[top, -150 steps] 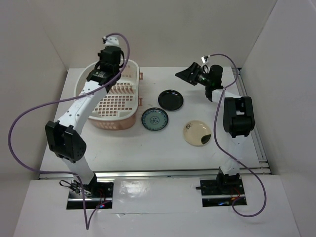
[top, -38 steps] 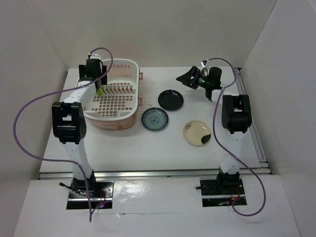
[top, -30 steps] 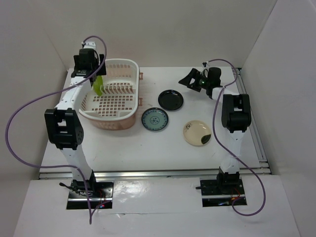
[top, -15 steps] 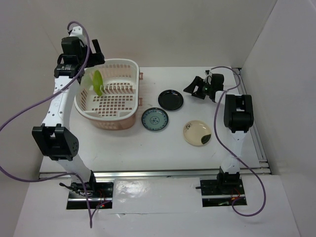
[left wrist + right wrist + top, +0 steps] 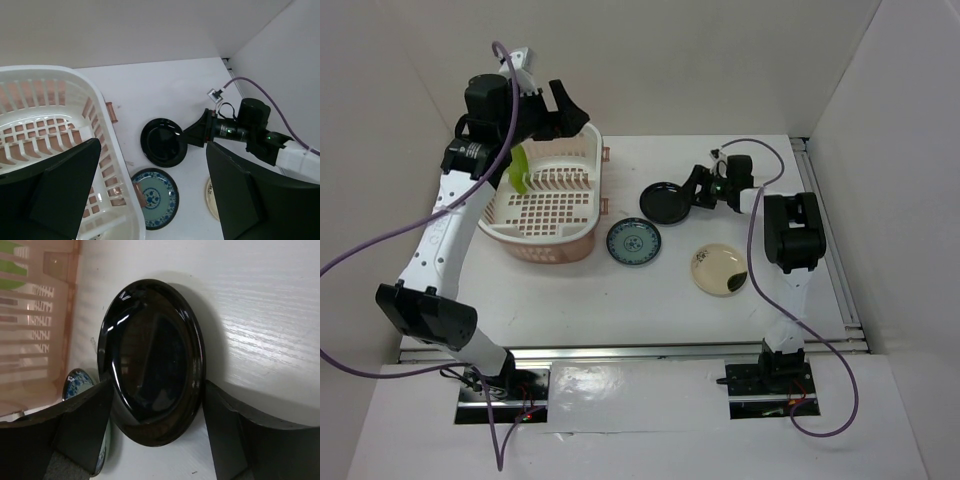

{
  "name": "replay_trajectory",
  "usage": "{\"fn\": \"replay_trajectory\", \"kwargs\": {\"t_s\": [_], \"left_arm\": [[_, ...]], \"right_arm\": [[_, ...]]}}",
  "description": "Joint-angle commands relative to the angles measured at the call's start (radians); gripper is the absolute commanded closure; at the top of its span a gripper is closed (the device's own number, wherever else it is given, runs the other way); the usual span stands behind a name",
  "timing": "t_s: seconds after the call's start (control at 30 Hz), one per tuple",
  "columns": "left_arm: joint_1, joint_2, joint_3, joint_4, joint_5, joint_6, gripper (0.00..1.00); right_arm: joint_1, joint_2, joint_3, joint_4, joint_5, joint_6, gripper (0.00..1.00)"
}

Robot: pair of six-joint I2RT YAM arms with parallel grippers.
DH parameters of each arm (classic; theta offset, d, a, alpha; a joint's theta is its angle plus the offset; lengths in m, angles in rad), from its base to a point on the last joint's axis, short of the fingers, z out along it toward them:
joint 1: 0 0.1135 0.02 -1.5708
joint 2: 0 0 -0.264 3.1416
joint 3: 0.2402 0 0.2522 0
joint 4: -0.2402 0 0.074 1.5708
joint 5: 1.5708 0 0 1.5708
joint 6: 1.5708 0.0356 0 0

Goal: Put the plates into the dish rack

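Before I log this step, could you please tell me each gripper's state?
Left gripper: open, empty.
Right gripper: open, fingers either side of the black plate.

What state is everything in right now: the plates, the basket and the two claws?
lime green plate: on edge in the dish rack.
dish rack: holds one plate.
black plate: flat on table.
blue-green plate: flat on table.
cream plate: flat on table.
left gripper: open, empty.
right gripper: open, straddling black plate.

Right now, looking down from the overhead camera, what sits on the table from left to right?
dish rack holding the lime green plate → blue-green patterned plate → black plate → cream plate
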Motion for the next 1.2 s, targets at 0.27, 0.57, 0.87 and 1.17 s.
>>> {"fn": "replay_trajectory", "kwargs": {"t_s": [0.27, 0.57, 0.87, 1.17], "left_arm": [[-0.156, -0.082, 0.007, -0.051, -0.070, 0.047, 0.00], [-0.194, -0.149, -0.073, -0.060, -0.157, 0.094, 0.00], [-0.213, -0.128, -0.102, -0.049, -0.147, 0.085, 0.00], [-0.213, -0.035, -0.058, -0.022, -0.085, 0.076, 0.00]], "right_arm": [[-0.002, 0.015, -0.053, -0.105, 0.071, 0.028, 0.56], [-0.012, 0.024, -0.031, -0.130, 0.170, 0.061, 0.93], [-0.012, 0.014, 0.016, -0.093, 0.271, 0.183, 1.00], [-0.021, -0.124, 0.036, -0.039, 0.460, 0.300, 1.00]]}}
